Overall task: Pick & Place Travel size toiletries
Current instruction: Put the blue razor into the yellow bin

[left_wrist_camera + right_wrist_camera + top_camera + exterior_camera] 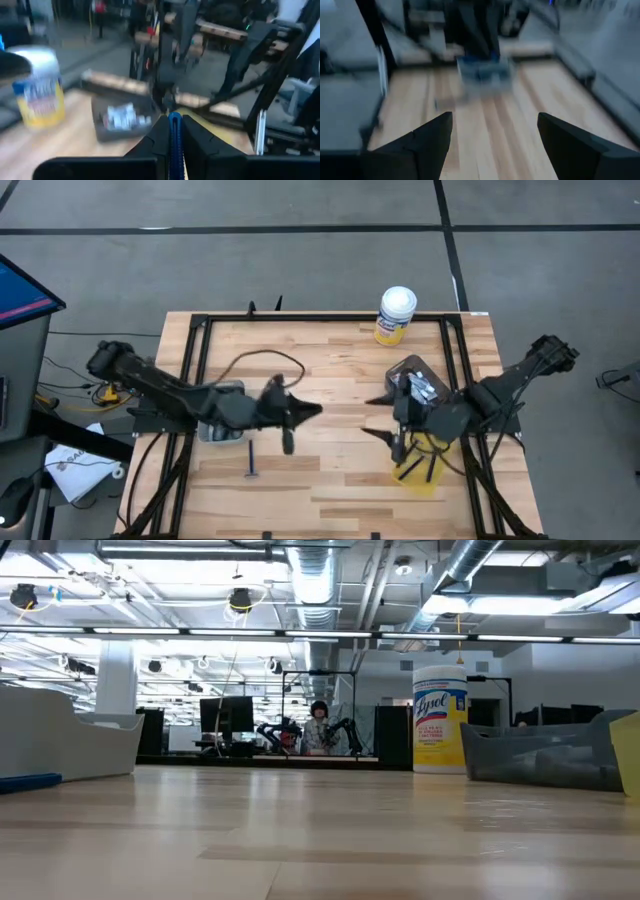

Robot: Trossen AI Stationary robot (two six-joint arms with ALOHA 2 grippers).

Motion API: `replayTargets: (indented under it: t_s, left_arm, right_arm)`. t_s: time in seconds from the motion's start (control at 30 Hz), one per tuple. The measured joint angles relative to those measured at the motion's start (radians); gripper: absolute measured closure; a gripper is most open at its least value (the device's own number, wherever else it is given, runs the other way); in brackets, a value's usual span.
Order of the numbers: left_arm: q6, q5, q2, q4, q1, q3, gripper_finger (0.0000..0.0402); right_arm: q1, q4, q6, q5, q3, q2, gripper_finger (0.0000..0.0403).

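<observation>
My left gripper (312, 412) hangs over the table's middle, shut on a thin blue razor (174, 131). My right gripper (372, 418) faces it from the right, open and with nothing between its fingers (439, 136). Another blue razor (251, 460) lies flat on the wood near the front. A grey bin (418, 380) at the right holds small silver-white tubes (122, 117). In front of it a yellow bin (422, 468) holds dark pieces. A clear tray (482, 75) with blue items sits under the left arm. My left gripper pinches the blue razor between its two fingers, and the razor's end (174, 118) shows just past the fingertips. The razor lies along the fingers, which point roughly level toward the table's right side. It is lifted clear of the table.
A big yellow canister with a white lid (395, 315) stands at the table's far edge, also in the low view (440, 720). A black frame (195, 360) runs around the table. Bare wood (330, 480) lies between the arms and the near edge.
</observation>
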Motion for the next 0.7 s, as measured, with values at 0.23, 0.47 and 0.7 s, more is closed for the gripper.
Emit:
replayTargets:
  t_s: [0.23, 0.47, 0.7]
  left_arm:
    - [0.157, -0.047, -0.153, 0.147, 0.096, 0.0, 0.0383]
    - [0.179, 0.22, -0.17, 0.486, 0.189, 0.002, 0.0383]
    - [0.17, 0.342, -0.154, 0.566, 0.21, 0.002, 0.0383]
  right_arm:
    - [-0.095, 0.409, -0.225, -0.019, 0.0, 0.0, 0.0117]
    - [-0.195, 0.608, -0.243, -0.143, 0.0, 0.049, 0.0117]
    - [-0.285, 0.708, -0.206, -0.242, 0.047, 0.109, 0.0117]
